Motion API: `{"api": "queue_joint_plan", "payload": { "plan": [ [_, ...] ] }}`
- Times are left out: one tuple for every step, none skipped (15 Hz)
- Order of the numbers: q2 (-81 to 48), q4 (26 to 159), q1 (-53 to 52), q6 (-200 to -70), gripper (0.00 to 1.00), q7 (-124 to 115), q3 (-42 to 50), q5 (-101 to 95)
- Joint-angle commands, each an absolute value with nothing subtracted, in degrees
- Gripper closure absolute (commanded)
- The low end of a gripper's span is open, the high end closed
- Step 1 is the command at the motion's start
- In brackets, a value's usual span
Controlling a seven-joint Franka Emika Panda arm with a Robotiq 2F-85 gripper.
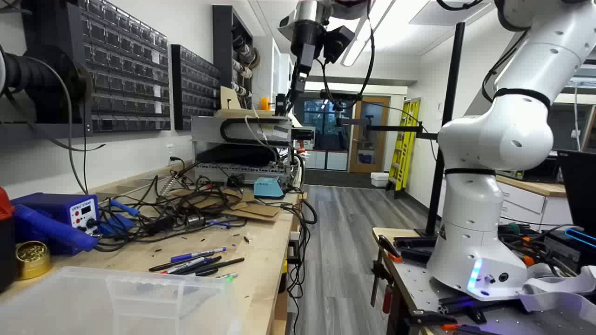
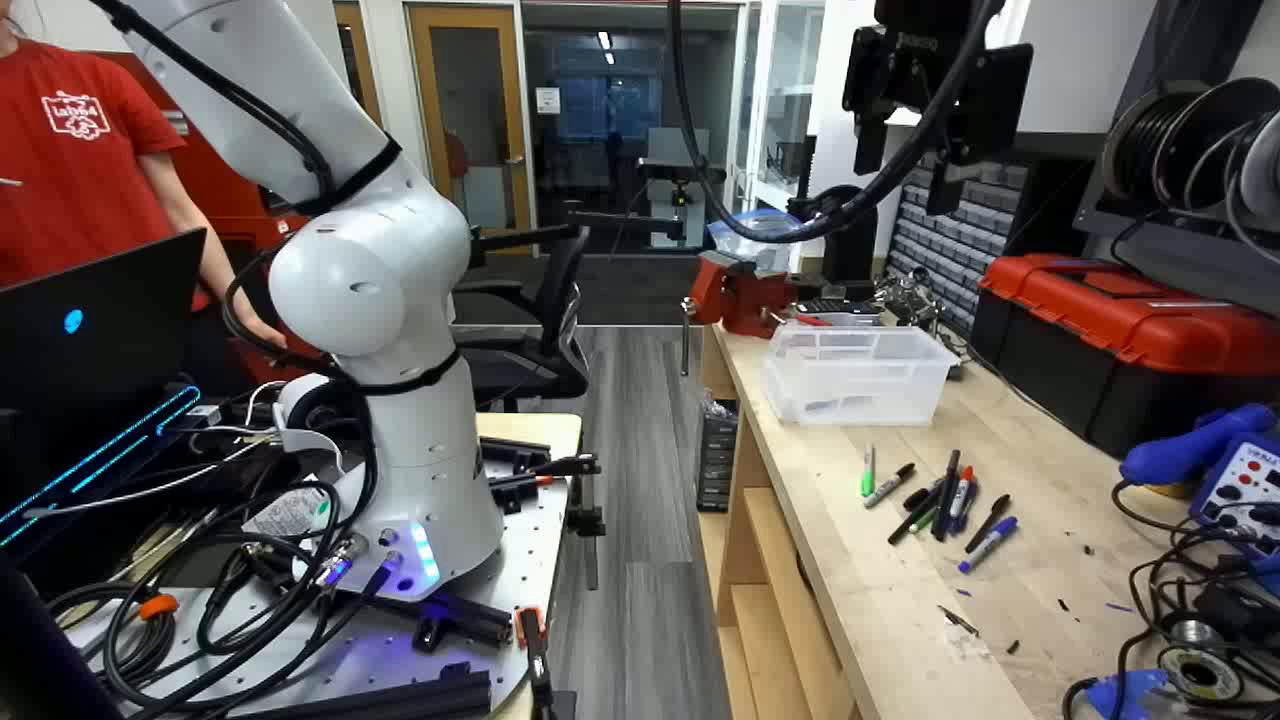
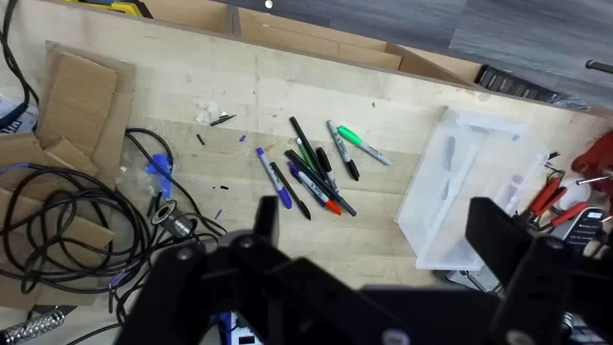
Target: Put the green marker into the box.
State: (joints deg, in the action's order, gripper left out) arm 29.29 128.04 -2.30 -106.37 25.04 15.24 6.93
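The green marker [image 3: 364, 145], with a bright green cap and pale barrel, lies on the wooden bench between the other pens and the box in the wrist view. It also shows in both exterior views [image 1: 228, 276] [image 2: 867, 470]. The box [image 3: 431, 191] is a milky-translucent plastic bin on the bench, close beside the marker; it shows in both exterior views [image 1: 144, 298] [image 2: 860, 380]. My gripper [image 3: 376, 213] is open with nothing between its fingers. It hangs high above the bench in both exterior views [image 1: 298, 83] [image 2: 905, 175], apart from marker and box.
A grey marker with black cap [image 3: 341, 146] lies right beside the green one. Several pens [image 3: 321, 184] are heaped nearby, including a darker green one [image 3: 304, 152]. A red vise [image 2: 735, 295], a red-lidded toolbox [image 2: 1130, 330] and tangled cables [image 1: 186, 209] surround the area.
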Motion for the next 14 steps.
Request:
{"api": "queue_joint_plan", "payload": {
  "plan": [
    [29.06, 127.89, -0.94, -106.21, 0.00, 25.57, 14.17, 7.55],
    [29.06, 127.89, -0.94, -106.21, 0.00, 25.57, 14.17, 7.55],
    [29.06, 127.89, -0.94, -106.21, 0.00, 25.57, 14.17, 7.55],
    [29.06, 127.89, -0.94, -106.22, 0.00, 25.57, 14.17, 7.55],
    [29.06, 127.89, -0.94, -106.22, 0.00, 25.57, 14.17, 7.55],
    [29.06, 127.89, -0.94, -106.22, 0.00, 25.57, 14.17, 7.55],
    [29.06, 127.89, -0.94, -106.22, 0.00, 25.57, 14.17, 7.55],
    [29.06, 127.89, -0.94, -106.22, 0.00, 25.57, 14.17, 7.55],
    [29.06, 127.89, -0.94, -106.22, 0.00, 25.57, 14.17, 7.55],
    [23.93, 126.79, -2.67, -109.23, 0.00, 26.99, 14.00, 8.62],
    [23.38, 126.77, -2.77, -109.72, 0.00, 27.14, 13.60, 8.58],
    [21.98, 126.76, -2.86, -111.41, 0.00, 27.94, 13.03, 8.50],
    [20.34, 127.10, -2.83, -113.78, 0.00, 26.97, 11.58, 8.06],
    [19.51, 127.65, -2.80, -116.32, 0.00, 26.75, 10.43, 7.70]
  ]
}}
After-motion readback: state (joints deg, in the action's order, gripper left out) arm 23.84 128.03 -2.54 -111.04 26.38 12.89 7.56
